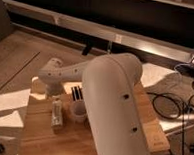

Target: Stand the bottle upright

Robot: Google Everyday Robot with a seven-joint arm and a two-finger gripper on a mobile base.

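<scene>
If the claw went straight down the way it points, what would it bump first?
Probably the bottle, just below the open claw. Depth is unclear, so it might reach the wooden table behind it instead. The cup is off to one side.

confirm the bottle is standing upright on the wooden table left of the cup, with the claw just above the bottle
Not upright: the camera view shows the bottle lying on its side on the wooden table, left of the cup. The claw is just above the bottle.
</scene>
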